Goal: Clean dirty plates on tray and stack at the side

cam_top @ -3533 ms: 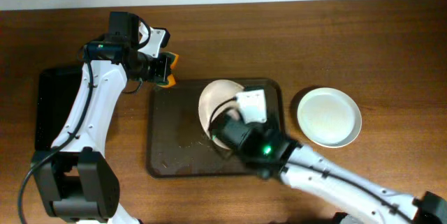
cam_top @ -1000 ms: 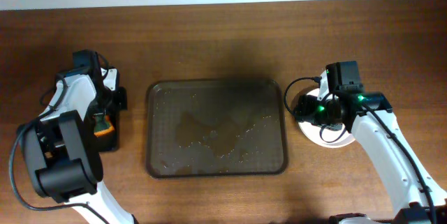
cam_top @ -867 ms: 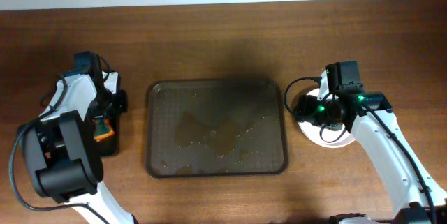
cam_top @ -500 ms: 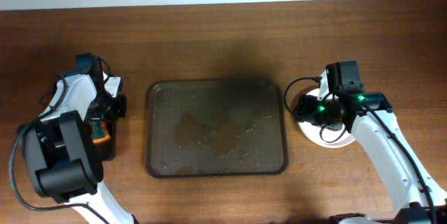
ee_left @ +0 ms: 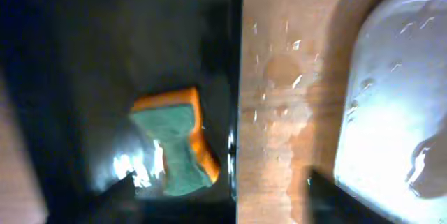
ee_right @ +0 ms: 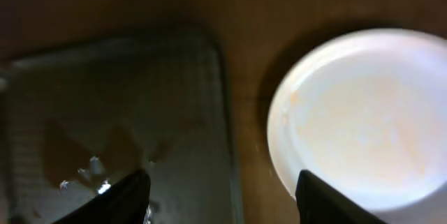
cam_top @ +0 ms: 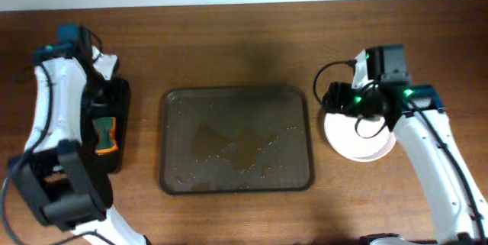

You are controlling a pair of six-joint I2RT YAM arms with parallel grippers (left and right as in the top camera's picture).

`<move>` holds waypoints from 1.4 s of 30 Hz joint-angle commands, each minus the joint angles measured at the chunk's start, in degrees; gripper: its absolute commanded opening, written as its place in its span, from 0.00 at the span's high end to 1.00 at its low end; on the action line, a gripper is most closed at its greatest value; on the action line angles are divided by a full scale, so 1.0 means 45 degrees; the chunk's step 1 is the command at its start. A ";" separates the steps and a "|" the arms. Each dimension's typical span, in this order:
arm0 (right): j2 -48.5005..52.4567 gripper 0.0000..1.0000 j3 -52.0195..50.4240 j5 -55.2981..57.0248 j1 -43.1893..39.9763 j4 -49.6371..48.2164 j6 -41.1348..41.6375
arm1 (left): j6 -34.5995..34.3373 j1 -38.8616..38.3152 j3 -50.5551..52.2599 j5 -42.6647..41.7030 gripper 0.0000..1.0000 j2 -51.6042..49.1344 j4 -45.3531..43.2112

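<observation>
Right wrist view: plates [ee_right: 356,126] lie ahead-right of right pincer [ee_right: 222,178]

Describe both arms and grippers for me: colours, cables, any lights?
Both the left arm and right arm have white shells with black joints and thin black cables looping alongside. Green lights glow at the right wrist. Gripper fingers look dark.

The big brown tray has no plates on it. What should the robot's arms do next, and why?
Probably pull both arms back to rest; the job looks finished. The tray holds only wet smears, the plates sit beside it on the right, and the sponge lies in the black tray. The left gripper and right gripper both have open, empty jaws.
</observation>
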State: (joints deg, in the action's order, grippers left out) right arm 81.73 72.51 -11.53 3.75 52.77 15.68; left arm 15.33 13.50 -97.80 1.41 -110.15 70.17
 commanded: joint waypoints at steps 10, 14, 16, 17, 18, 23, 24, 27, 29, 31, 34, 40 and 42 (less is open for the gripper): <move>-0.3774 0.02 0.8306 -0.0053 0.0083 0.7096 -0.0389 | -0.0452 0.0000 -0.1467 -0.1462 0.00 0.2390 0.0665; -0.4303 0.01 0.8306 0.0379 0.0083 0.7601 -0.0476 | -0.0452 0.0000 -0.1467 -0.1462 0.00 0.2390 0.0665; -0.4274 0.02 0.8179 0.1375 0.0083 0.7664 -0.0476 | -0.0447 0.0000 -0.1467 -0.1462 0.00 0.2390 0.0665; -0.4396 0.02 0.7723 0.2103 0.0083 0.7101 -0.0481 | -0.0452 0.0000 -0.1467 -0.1462 0.00 0.2390 0.0665; -0.4896 0.02 0.6844 0.2477 0.0078 0.6251 -0.0486 | -0.0447 0.0000 -0.1467 -0.1462 0.00 0.2390 0.0670; -1.1084 0.02 -0.3371 0.2550 -0.0121 -0.2594 -0.1676 | -0.0452 0.0000 -0.1467 -0.1462 0.00 0.2390 0.0665; -1.2269 0.02 -0.5382 0.2263 -0.0262 -0.4235 -0.1671 | -0.0452 0.0000 -0.1467 -0.1462 0.00 0.2390 0.0665; -1.5465 0.02 -1.0705 0.1889 -0.0374 -0.9015 -0.1617 | -0.0452 0.0000 -0.1467 -0.1462 0.00 0.2390 0.0670; -1.6733 0.02 -1.2842 0.1807 -0.0374 -1.0890 -0.1613 | -0.0447 0.0000 -0.1467 -0.1462 0.00 0.2390 0.0665; -1.7189 0.02 -1.3712 0.1860 -0.0374 -1.1832 -0.1622 | -0.0447 0.0000 -0.1467 -0.1462 0.00 0.2390 0.0665; -1.7942 0.02 -1.4829 0.1914 -0.0374 -1.2599 -0.1617 | -0.0452 0.0000 -0.1467 -0.1462 0.00 0.2390 0.0665; -1.8122 0.02 -1.6043 0.1899 -0.0335 -1.2055 -0.1613 | -0.0452 0.0000 -0.1467 -0.1462 0.00 0.2390 0.0665; -1.8122 0.02 -1.6043 0.1894 -0.0335 -1.1108 -0.1617 | -0.0447 0.0000 -0.1467 -0.1462 0.00 0.2390 0.0665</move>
State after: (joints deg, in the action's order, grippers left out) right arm 0.73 0.80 -2.83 2.39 1.39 8.75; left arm 13.87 13.50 -103.90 -4.54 -99.74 73.10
